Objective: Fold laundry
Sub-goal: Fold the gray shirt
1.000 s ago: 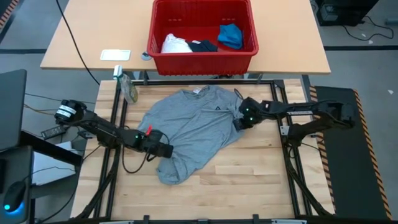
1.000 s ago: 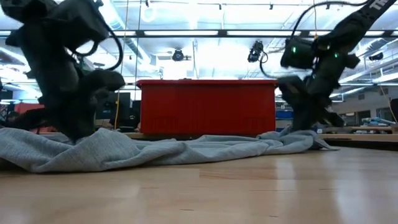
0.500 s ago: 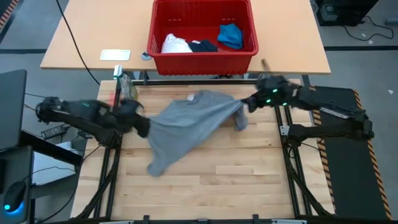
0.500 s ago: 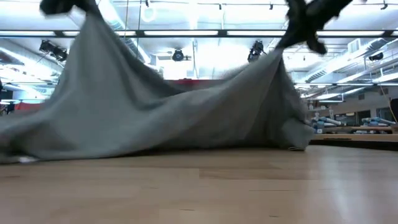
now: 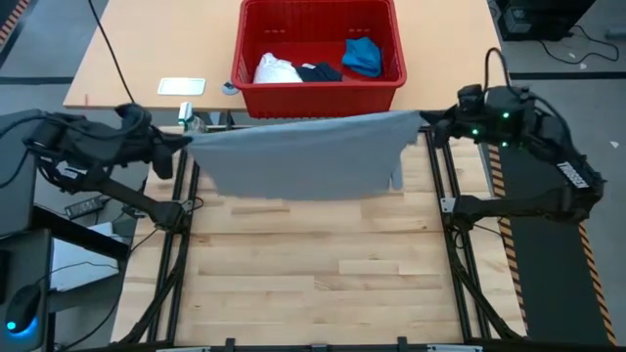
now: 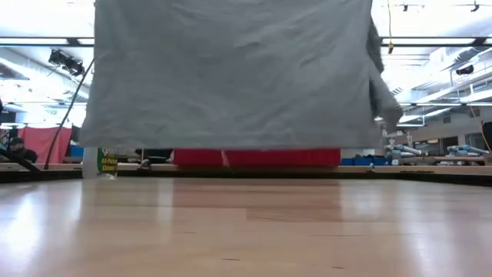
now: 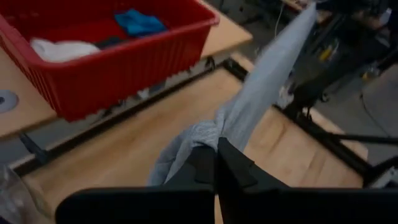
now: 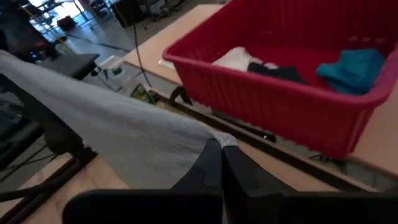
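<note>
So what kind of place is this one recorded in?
Likely a robotics lab or workshop: open ceiling with strip lights, a wooden workbench on a black frame, cluttered benches behind.

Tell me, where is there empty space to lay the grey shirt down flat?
The wooden table is bare below the hanging grey T-shirt, between the two black side rails. The left gripper and right gripper hold the shirt stretched above its far edge. The red basket behind is crowded with white, navy and blue clothes.
</note>
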